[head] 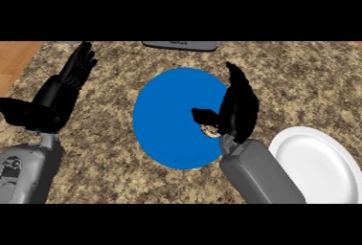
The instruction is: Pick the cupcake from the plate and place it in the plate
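Where right hand covers it, cupcake barely shows, brownish.

A speckled brown-and-beige granite desk fills nearly the whole view. At about ten o'clock a strip of warm wooden surface borders it. At twelve o'clock a flat dark grey object lies on the stone, cut off by the view's top edge.
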